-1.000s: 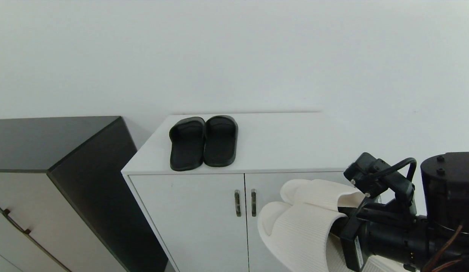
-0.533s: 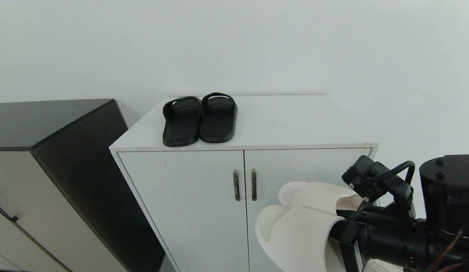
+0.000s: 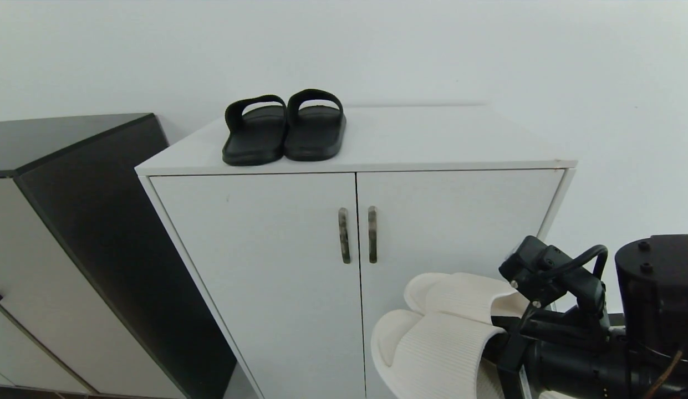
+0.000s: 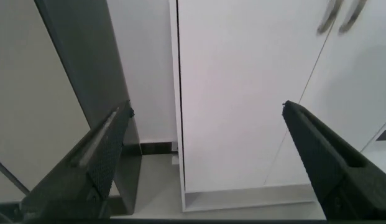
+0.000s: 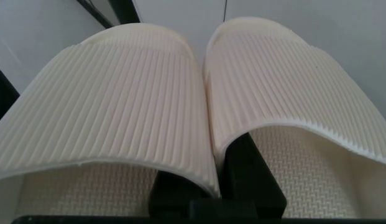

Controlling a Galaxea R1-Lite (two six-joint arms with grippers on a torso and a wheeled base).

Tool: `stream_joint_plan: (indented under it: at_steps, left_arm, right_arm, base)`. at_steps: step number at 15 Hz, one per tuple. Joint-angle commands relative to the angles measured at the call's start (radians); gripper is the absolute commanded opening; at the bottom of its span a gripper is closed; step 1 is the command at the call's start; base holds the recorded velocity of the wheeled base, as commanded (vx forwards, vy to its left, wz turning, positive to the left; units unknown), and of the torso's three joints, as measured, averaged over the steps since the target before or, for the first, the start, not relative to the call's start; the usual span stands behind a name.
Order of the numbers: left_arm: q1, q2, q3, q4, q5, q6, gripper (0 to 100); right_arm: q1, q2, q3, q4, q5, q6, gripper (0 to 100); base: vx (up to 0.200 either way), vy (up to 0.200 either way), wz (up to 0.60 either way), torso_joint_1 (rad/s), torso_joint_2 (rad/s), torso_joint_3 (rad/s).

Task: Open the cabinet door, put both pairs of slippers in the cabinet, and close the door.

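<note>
The right end effector [image 3: 510, 330] clamps the white slippers [image 3: 441, 338] low before the shut cabinet [image 3: 255, 277]. The left end effector [image 4: 205, 134] gapes empty and should, I'd say, hook a handle [image 3: 344, 235] squarely. Black slippers [image 3: 285, 130] sit near the cabinet top's left edge.

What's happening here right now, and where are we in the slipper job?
The right gripper is clamped on the white slippers, holding them low in front of the cabinet, by its right door. The black slippers sit on top of the cabinet, toward its left end. Both doors are shut, so nothing is stowed yet. The left gripper is open and empty, low by the left door.
</note>
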Motion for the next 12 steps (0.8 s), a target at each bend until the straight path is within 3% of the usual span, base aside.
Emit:
stream_joint_plan:
  at_steps: [1, 2, 3, 5, 7, 8, 9, 10, 12]
  left_arm:
    - [-0.010, 0.106, -0.120, -0.019, -0.026, -0.042, 100]
    - [-0.024, 0.189, -0.213, -0.022, -0.061, -0.102, 100]
    - [-0.035, 0.289, -0.271, -0.029, -0.112, -0.099, 100]
    - [-0.039, 0.473, -0.302, -0.106, -0.196, -0.087, 100]
    - [-0.052, 0.715, -0.291, -0.301, -0.336, -0.052, 100]
    - [-0.053, 0.798, -0.294, -0.352, -0.371, -0.018, 100]
    - [-0.081, 0.873, -0.296, -0.401, -0.391, 0.047, 100]
    - [-0.147, 0.932, -0.304, -0.445, -0.388, 0.086, 100]
    - [-0.297, 0.978, -0.345, -0.484, -0.377, 0.091, 100]
  right_arm:
    - [0.004, -0.002, 0.000, 0.000, 0.000, 0.000, 0]
    - [0.004, -0.002, 0.000, 0.000, 0.000, 0.000, 0]
    - [0.007, -0.002, 0.003, 0.000, 0.000, 0.000, 0]
    - [0.013, -0.005, 0.008, 0.000, 0.000, 0.000, 0]
    - [0.020, -0.005, 0.012, -0.002, 0.000, 0.000, 0]
    - [0.021, -0.004, 0.014, 0.000, 0.000, -0.001, 0]
    - [0.021, -0.005, 0.014, 0.000, 0.000, 0.000, 0]
    - [0.021, -0.005, 0.015, 0.000, 0.000, 0.000, 0]
    - [0.023, -0.005, 0.015, 0.000, 0.000, -0.001, 0]
  base:
    - [0.000, 0.000, 0.00, -0.119, 0.47, 0.349]
    - [0.000, 0.000, 0.00, -0.115, 0.46, 0.344]
    - [0.000, 0.000, 0.00, -0.090, 0.46, 0.349]
    - [0.000, 0.000, 0.00, -0.076, 0.45, 0.364]
    - [0.000, 0.000, 0.00, -0.039, 0.44, 0.386]
    - [0.000, 0.000, 0.00, -0.027, 0.44, 0.408]
    - [0.000, 0.000, 0.00, -0.012, 0.32, 0.300]
    - [0.000, 0.000, 0.00, -0.002, 0.18, 0.173]
    - [0.000, 0.000, 0.00, 0.007, 0.09, 0.061]
